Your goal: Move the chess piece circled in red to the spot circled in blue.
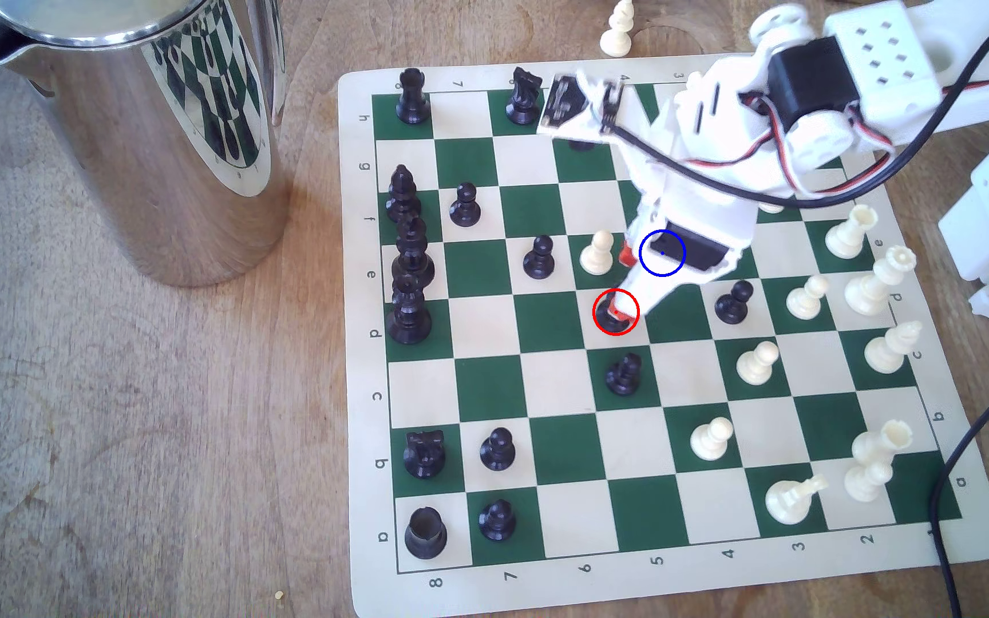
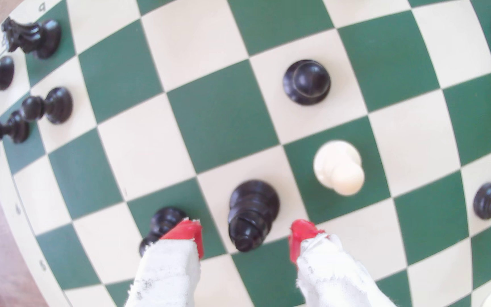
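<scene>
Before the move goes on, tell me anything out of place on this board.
One white piece stands off the board on the wooden table, past its far edge. Another white piece near the exterior view's lower right looks tipped over.

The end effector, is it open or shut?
Open. The end effector has its red fingertips spread on either side of the black chess piece, not touching it.

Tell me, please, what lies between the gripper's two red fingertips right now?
In the wrist view the black chess piece stands between the open gripper's red fingertips, touching neither.
</scene>
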Controlling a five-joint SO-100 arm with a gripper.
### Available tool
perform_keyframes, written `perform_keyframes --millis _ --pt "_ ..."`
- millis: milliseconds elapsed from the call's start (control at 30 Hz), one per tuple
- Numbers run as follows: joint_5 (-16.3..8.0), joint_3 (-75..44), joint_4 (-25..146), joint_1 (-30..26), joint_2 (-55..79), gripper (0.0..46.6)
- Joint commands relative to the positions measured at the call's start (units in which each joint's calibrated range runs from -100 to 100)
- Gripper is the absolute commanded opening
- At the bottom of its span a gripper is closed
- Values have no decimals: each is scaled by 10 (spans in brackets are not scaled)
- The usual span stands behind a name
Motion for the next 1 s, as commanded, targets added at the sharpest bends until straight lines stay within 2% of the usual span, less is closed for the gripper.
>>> perform_keyframes --millis 0,567,967 --pt "-1 -35 -3 -1 -11 156" --pt "-4 26 -25 -23 4 156" --pt "-5 31 -66 -14 12 155"
